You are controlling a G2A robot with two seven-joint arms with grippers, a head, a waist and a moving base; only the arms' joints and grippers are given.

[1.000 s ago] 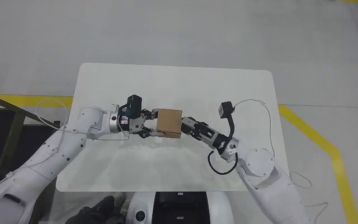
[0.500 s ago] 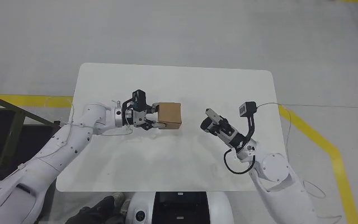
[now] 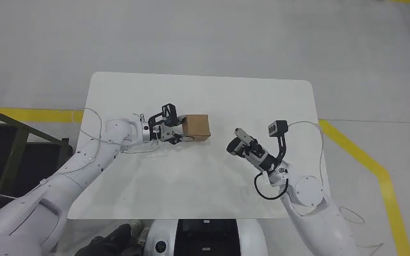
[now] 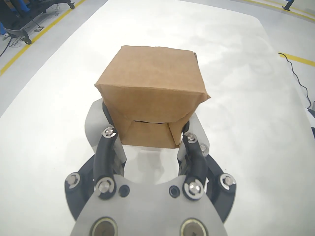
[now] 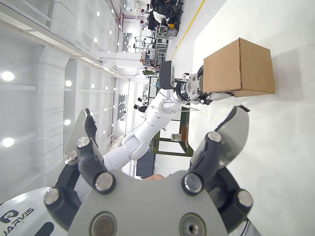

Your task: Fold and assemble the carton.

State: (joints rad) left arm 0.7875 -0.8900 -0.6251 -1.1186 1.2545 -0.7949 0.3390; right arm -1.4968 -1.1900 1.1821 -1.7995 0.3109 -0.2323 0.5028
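White bench (image 3: 256,102) lies clear below the brown carton (image 3: 195,127); my left fingers (image 4: 93,126) clamp one end; my right fingers (image 5: 237,126) hang spread, well apart from it.

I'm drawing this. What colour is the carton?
Plain brown cardboard, no pattern; the carton shows best in the left wrist view.

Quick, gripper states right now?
Left gripper: closed on the carton.
Right gripper: open, holding nothing.
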